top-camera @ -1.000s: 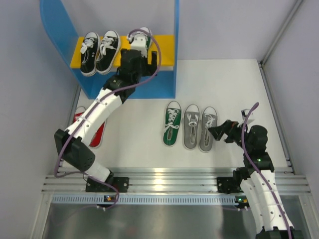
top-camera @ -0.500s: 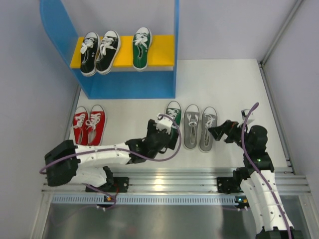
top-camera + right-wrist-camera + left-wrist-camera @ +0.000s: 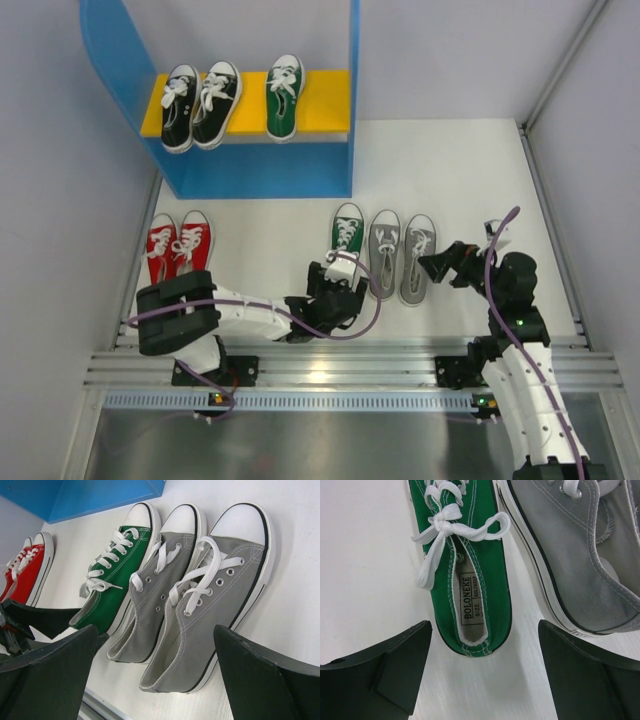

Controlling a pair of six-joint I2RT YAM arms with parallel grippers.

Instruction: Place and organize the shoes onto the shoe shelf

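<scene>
Now found left gripper (image 3: 485, 630) spread wide, gripping nothing; heel of green canvas sneaker (image 3: 470, 580) lying between jaws, untouched. Noted grey canvas pair (image 3: 385, 258) just right of it, red canvas pair (image 3: 192, 245) well left. Logged right gripper (image 3: 156, 630) wide too, empty, near grey pair. Compared with second ago: left gripper gone from yellow upper board (image 3: 325, 110) of blue open-fronted shelf (image 3: 250, 172); other green sneaker (image 3: 284, 95) left there beside black canvas pair (image 3: 215, 95).

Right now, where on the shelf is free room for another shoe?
The yellow board is bare between the green shoe on it and the right blue panel. Its left half is crowded: the black pair fills it.
</scene>
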